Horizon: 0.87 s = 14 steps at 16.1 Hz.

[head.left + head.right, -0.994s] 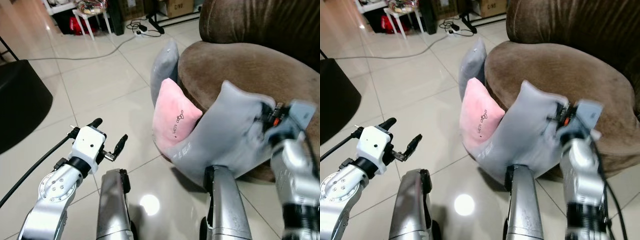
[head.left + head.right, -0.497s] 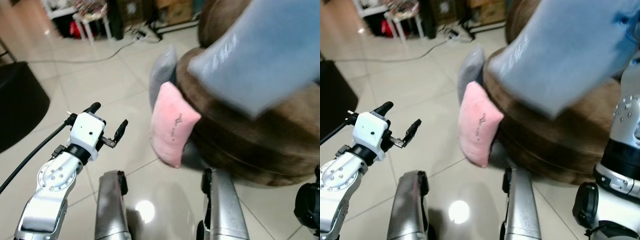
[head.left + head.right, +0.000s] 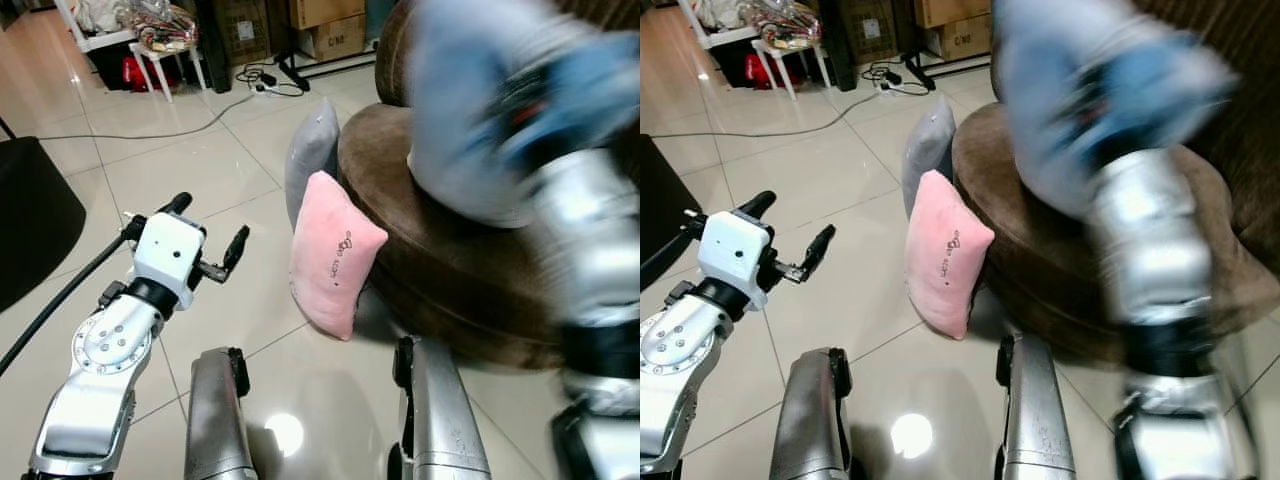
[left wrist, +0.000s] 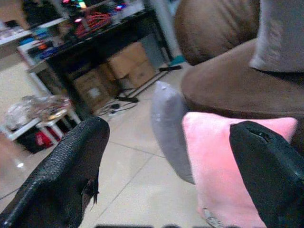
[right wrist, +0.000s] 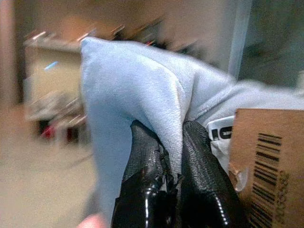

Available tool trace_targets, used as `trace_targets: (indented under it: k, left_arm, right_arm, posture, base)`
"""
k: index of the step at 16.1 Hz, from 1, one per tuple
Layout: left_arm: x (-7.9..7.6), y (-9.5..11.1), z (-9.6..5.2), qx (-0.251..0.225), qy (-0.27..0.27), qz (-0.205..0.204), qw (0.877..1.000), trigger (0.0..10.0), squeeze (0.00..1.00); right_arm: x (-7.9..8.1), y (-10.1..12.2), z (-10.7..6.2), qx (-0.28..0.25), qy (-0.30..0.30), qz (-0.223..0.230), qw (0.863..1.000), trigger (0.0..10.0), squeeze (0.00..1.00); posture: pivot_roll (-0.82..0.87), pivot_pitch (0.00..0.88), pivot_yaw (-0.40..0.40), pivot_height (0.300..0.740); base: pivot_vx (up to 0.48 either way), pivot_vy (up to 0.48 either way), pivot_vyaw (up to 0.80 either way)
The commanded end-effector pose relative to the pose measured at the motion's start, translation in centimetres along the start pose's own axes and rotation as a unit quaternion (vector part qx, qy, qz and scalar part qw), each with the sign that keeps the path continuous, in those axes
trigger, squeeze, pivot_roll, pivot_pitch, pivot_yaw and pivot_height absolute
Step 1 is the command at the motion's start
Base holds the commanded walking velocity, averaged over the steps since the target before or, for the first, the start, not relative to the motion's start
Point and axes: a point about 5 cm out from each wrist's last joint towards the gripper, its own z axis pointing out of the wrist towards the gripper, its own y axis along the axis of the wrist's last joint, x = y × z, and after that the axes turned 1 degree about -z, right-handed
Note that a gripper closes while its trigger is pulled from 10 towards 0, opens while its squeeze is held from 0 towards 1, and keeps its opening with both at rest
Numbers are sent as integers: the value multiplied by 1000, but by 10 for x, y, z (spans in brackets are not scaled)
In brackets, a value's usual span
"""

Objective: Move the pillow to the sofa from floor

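Note:
A light blue pillow (image 3: 465,110) hangs blurred above the brown sofa's seat (image 3: 440,250), a fold of it pinched by my right gripper (image 5: 166,135), which is shut on the fabric (image 5: 123,90). The right arm (image 3: 585,240) is raised and smeared by motion at the right. A pink pillow (image 3: 335,255) stands on the floor against the sofa's front, with a grey pillow (image 3: 312,155) behind it. My left gripper (image 3: 210,218) is held open and empty over the tiles, left of the pink pillow (image 4: 213,147).
A black rounded object (image 3: 30,220) lies at the far left. A cable (image 3: 150,128) runs across the tiles toward a white stool (image 3: 150,45) and cardboard boxes (image 3: 320,20) at the back. My two legs (image 3: 215,420) stand near the pink pillow.
My right arm has swung the light blue pillow up from beside the sofa's front to over the seat. The left arm has hardly moved; the camera shifted a little.

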Motion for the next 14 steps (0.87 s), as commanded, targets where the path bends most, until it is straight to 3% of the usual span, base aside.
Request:
trace_targets:
  k: [1,3,9,14]
  left_arm:
    - [3,1,-2,5,18,6,1000,10000,0]
    - [7,-4,-7,27,49,-12,998,10000,0]
    - [2,-9,-7,41,75,-1,996,10000,0]
    - [0,-7,-6,43,89,0,995,10000,0]
  right_arm:
    - [5,-23,-4,52,-3,13,999,10000,0]
    - [10,-30,-9,58,-26,62,996,10000,0]
    - [19,-44,-26,82,-50,113,989,10000,0]
    - [18,-44,-33,89,-53,111,988,10000,0]
  posture:
    - [-57,0,12,433]
    - [-48,0,3,453]
    - [-42,0,-7,518]
    - [-51,0,-7,563]
  base:
    - [0,0,0]
    - [0,0,0]
    - [0,0,0]
    - [0,0,0]
